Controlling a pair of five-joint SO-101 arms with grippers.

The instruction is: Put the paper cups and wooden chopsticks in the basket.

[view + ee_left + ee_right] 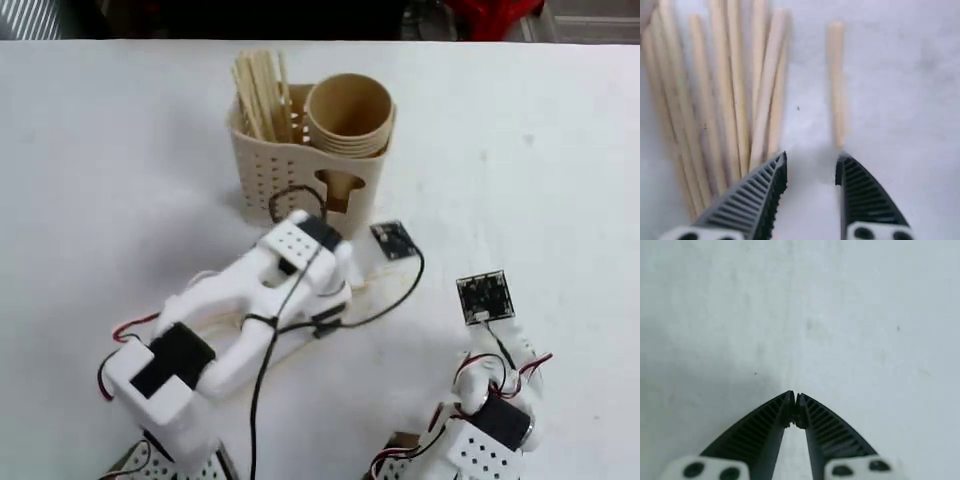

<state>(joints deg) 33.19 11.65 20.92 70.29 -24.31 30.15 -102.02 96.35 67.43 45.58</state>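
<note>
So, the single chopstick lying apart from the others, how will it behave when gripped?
The single chopstick looks thin and wooden: probably stiff and light. Lying flat on the smooth table, it may roll or slide if nudged. The left gripper sits near its end; held there, it might tilt.

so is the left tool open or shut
Open. The left tool has a clear gap between its tips, by the loose chopsticks.
</note>
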